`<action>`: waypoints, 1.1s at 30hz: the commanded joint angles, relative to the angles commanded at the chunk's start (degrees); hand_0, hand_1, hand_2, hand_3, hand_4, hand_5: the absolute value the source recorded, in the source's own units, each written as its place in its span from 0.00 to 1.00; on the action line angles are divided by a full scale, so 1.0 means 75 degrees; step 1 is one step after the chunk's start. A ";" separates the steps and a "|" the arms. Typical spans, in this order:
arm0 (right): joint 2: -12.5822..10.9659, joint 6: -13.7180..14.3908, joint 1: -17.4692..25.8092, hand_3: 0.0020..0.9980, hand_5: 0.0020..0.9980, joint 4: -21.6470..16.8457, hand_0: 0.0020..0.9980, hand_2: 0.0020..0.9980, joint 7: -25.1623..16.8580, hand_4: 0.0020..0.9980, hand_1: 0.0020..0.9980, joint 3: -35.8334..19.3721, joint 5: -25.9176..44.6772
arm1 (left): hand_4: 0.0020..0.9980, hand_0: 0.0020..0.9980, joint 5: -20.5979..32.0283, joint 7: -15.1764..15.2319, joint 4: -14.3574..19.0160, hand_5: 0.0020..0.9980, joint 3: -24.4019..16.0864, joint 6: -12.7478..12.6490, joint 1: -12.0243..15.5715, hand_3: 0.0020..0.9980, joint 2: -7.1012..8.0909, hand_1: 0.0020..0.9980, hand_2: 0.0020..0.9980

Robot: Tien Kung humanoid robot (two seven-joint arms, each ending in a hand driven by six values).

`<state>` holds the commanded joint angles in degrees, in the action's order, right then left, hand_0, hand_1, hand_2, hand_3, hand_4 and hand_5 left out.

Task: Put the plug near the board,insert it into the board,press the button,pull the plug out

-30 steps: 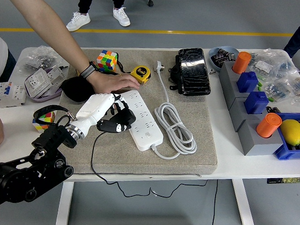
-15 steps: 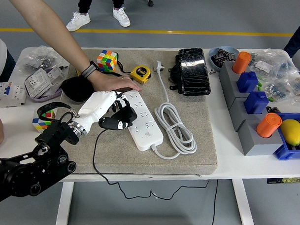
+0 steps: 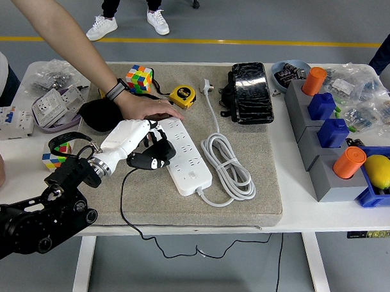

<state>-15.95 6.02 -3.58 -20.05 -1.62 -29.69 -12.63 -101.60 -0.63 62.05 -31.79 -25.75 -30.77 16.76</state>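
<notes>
Plug gripped in left hand, just beside left edge of board, which runs long from far to near

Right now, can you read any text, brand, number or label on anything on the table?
None is legible.
Yellow tape measure: dark face label, too small to read.
White power strip: no print made out.
Bottom right table edge: sticker strip, blurred.
Bagged parts: print too small.
</notes>
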 joint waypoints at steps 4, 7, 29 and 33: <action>-0.0005 0.0001 -0.0010 0.54 0.49 -0.0003 0.57 0.62 0.0000 0.93 0.64 -0.0005 -0.0012 | 0.84 0.24 0.0010 -0.0005 -0.0043 0.00 0.0019 -0.0021 -0.0019 0.54 -0.0014 0.37 0.42; -0.0016 -0.0002 -0.0024 0.54 0.49 -0.0007 0.57 0.62 0.0000 0.93 0.64 0.0044 0.0001 | 0.84 0.24 0.0026 0.0005 -0.0067 0.00 0.0012 -0.0006 -0.0028 0.54 -0.0007 0.37 0.42; -0.0036 -0.0004 -0.0059 0.54 0.49 -0.0023 0.57 0.62 -0.0007 0.93 0.64 0.0012 -0.0013 | 1.00 0.28 0.0121 -0.0125 -0.0205 0.11 0.0040 0.0160 -0.0088 0.56 -0.0023 0.47 0.53; -0.0020 -0.0007 -0.0062 0.54 0.49 -0.0028 0.57 0.62 -0.0008 0.93 0.64 -0.0008 -0.0022 | 1.00 0.28 0.0129 -0.0218 -0.0205 0.11 -0.0010 0.0294 -0.0079 0.56 -0.0027 0.47 0.53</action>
<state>-16.10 5.97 -4.04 -20.26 -1.69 -29.75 -12.80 -100.63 -2.26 60.52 -31.86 -23.55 -31.36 16.56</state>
